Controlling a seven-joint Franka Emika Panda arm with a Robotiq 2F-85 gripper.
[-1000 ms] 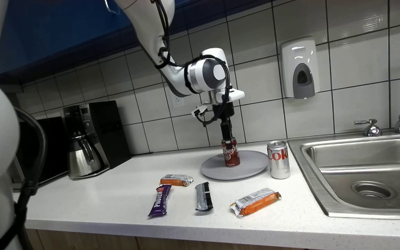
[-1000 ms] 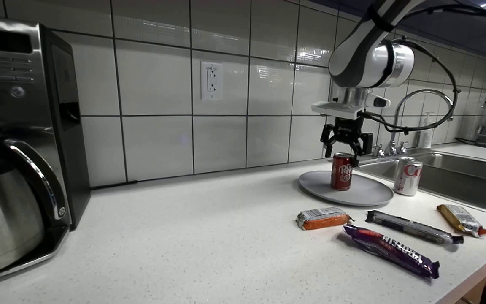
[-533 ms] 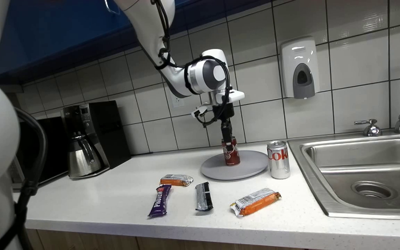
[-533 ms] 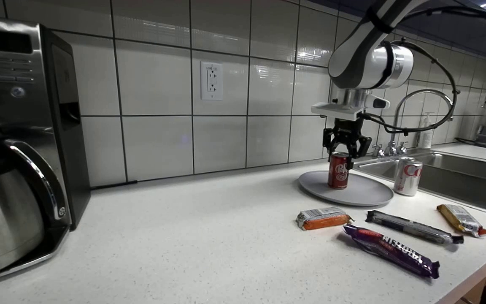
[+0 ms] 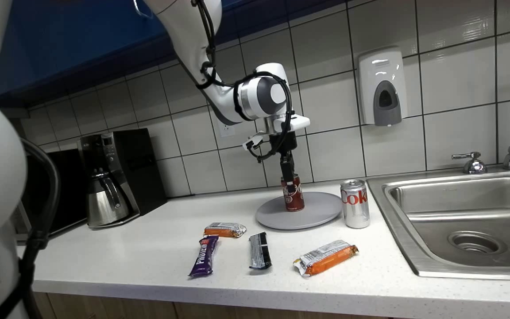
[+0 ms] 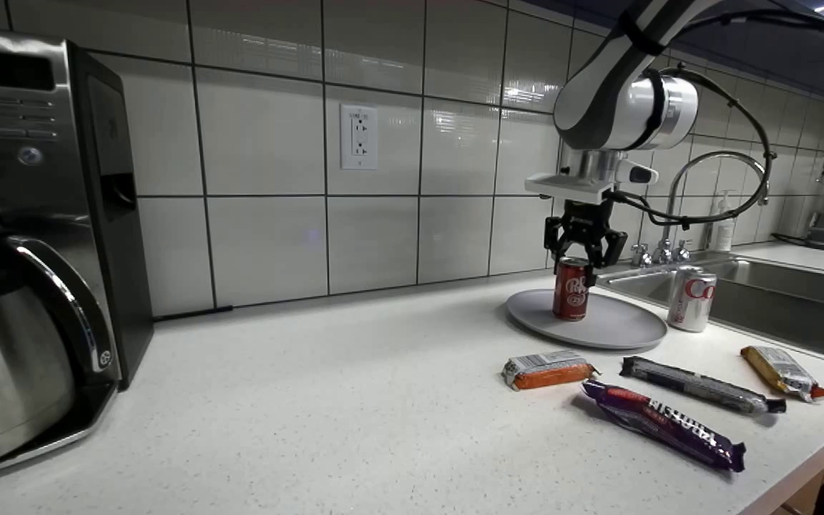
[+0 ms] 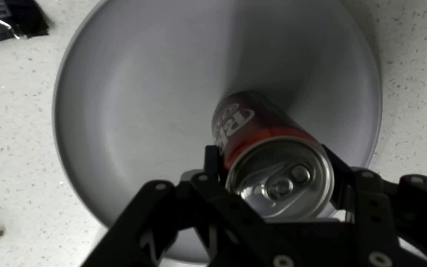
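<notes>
- Hand point(image 7: 272, 163) in wrist view?
- Clamped on the Dr Pepper can point(image 7: 265, 144) from both sides, gray plate point(image 7: 146, 92) underneath; can't tell if touching.
- Outside?
- In an exterior view: Dr Pepper can upright, Diet Coke can point(image 5: 355, 204) just beside plate, near sink point(image 5: 396, 221); purple protein bar point(image 5: 204, 257) on tabletop point(image 5: 140, 261).
- And?
- In an exterior view: coffee maker point(image 6: 61, 200) well apart from plate.
</notes>
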